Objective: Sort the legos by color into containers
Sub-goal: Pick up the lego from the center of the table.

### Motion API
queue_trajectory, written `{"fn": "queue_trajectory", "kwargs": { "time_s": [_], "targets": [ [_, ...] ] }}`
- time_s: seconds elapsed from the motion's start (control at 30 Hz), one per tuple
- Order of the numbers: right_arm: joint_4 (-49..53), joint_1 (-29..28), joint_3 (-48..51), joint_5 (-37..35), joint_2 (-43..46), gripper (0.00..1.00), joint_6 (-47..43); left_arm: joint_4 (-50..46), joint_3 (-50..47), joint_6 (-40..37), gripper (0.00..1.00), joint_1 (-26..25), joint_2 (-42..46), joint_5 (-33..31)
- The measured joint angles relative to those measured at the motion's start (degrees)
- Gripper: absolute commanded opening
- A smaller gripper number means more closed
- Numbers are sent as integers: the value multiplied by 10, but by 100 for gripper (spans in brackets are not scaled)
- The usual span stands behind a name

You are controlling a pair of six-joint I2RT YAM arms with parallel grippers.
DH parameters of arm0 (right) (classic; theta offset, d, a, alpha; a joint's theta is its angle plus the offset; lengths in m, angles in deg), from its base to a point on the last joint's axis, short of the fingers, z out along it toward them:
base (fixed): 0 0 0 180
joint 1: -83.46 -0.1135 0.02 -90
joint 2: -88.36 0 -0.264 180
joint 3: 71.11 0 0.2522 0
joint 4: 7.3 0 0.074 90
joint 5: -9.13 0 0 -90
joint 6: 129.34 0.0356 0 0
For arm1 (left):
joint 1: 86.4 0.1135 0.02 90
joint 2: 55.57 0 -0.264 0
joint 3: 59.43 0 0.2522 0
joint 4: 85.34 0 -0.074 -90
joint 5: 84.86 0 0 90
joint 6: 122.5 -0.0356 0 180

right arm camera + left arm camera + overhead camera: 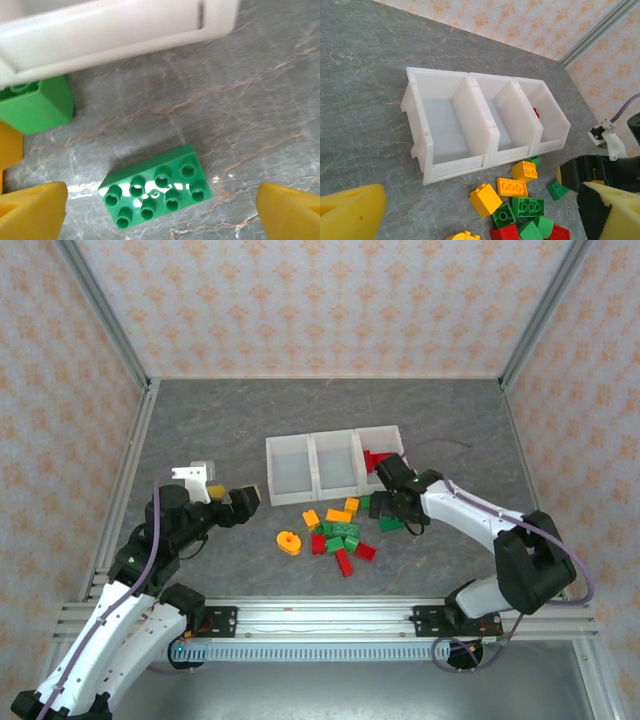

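Observation:
The containers (332, 464) are three joined white bins; the right one holds a red brick (375, 459), also glimpsed as a red brick (536, 112) from the left wrist. The legos (337, 530) lie scattered in front of the bins, red, green and orange, with a round orange piece (289, 541) at the left. My right gripper (392, 508) hangs open just in front of the right bin. In its wrist view a flat green brick (156, 192) lies on the table between the open right gripper (160, 212) pads, untouched. My left gripper (240, 498) stands open, empty, left of the pile.
From the left wrist, the containers (420, 145) stand ahead with orange, green and red legos (520, 200) below them. Another green brick (32, 107) leans by the bin wall (115, 25). Frame rails border the grey table at left and right.

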Motion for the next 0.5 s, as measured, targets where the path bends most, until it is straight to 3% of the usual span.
{"fn": "queue_trajectory", "kwargs": {
  "time_s": [0.3, 0.5],
  "targets": [
    [0, -3, 0, 28, -47, 100, -51, 0, 0, 0, 99, 0, -3, -4],
    [-8, -3, 0, 31, -76, 91, -63, 0, 0, 0, 99, 0, -10, -4]
  ]
}}
